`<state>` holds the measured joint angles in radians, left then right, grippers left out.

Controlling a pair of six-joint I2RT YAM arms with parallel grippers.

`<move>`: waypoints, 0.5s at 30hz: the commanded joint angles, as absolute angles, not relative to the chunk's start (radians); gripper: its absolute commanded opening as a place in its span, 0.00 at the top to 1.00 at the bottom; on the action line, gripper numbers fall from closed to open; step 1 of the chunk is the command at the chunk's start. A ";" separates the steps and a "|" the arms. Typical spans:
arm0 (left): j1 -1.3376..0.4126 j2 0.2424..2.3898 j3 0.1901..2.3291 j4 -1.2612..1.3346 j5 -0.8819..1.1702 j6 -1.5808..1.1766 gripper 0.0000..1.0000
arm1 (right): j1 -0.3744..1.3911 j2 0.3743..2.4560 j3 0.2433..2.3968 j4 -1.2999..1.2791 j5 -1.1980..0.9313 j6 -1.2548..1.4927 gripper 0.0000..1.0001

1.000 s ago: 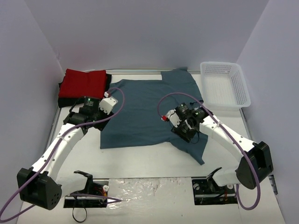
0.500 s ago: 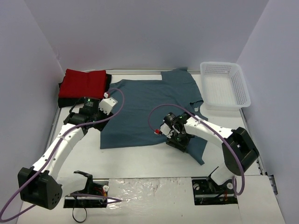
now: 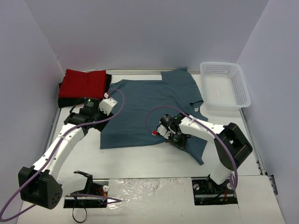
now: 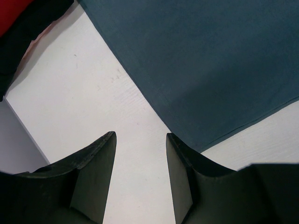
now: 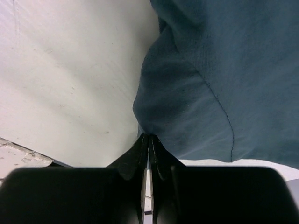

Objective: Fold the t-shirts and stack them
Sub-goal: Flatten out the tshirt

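Note:
The teal t-shirt [image 3: 140, 105] lies spread flat in the middle of the table. My right gripper [image 3: 176, 138] is shut on a fold of its near right part; the right wrist view shows the fingertips [image 5: 148, 136] pinching the cloth [image 5: 219, 79], bunched just above the table. My left gripper [image 3: 96, 122] is open and empty, low over bare table just left of the shirt's left edge [image 4: 210, 60]; its jaws [image 4: 140, 137] stand apart with nothing between them. The red t-shirt [image 3: 84, 82] lies folded at the back left on top of the black t-shirt [image 3: 64, 101].
A white lattice basket [image 3: 225, 86] stands at the back right, next to the teal shirt's far sleeve. Grey walls close the table on the left, back and right. In the left wrist view the black shirt's edge [image 4: 28, 32] shows at the upper left.
My right gripper has moved left and a little nearer over the shirt's near right part, its arm folding in. The left arm has not moved.

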<state>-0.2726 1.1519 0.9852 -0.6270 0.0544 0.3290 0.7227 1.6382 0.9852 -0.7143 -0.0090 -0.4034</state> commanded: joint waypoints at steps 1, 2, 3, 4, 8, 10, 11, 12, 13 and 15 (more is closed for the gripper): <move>-0.265 1.155 0.989 -0.617 0.041 0.333 0.54 | 0.729 1.612 1.026 -0.752 0.041 -0.393 1.00; -0.265 1.157 0.988 -0.617 0.040 0.334 0.54 | 0.729 1.608 1.031 -0.753 0.044 -0.393 1.00; -0.265 1.157 0.988 -0.615 0.040 0.334 0.54 | 0.730 1.600 1.037 -0.759 0.046 -0.393 1.00; -0.265 1.157 0.986 -0.615 0.040 0.336 0.54 | 0.729 1.595 1.043 -0.764 0.035 -0.399 1.00; -0.265 1.158 0.985 -0.614 0.037 0.336 0.54 | 0.704 1.569 1.074 -0.776 0.031 -0.419 1.00; -0.265 1.161 0.983 -0.611 0.037 0.336 0.54 | 0.669 1.554 1.103 -0.793 0.012 -0.440 1.00; -0.265 1.161 0.982 -0.611 0.037 0.336 0.54 | 0.652 1.549 1.115 -0.795 0.011 -0.452 1.00; -0.265 1.164 0.983 -0.611 0.037 0.337 0.54 | 0.634 1.546 1.127 -0.796 -0.004 -0.472 1.00; -0.265 1.166 0.982 -0.611 0.037 0.337 0.54 | 0.585 1.543 1.152 -0.799 -0.029 -0.486 1.00; -0.265 1.169 0.983 -0.612 0.037 0.337 0.54 | 0.531 1.545 1.176 -0.805 -0.046 -0.517 1.00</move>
<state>-0.2726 1.1690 0.9852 -0.6228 0.0502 0.3298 0.5987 1.5837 1.1233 -0.7433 -0.0219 -0.4595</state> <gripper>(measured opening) 0.456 0.002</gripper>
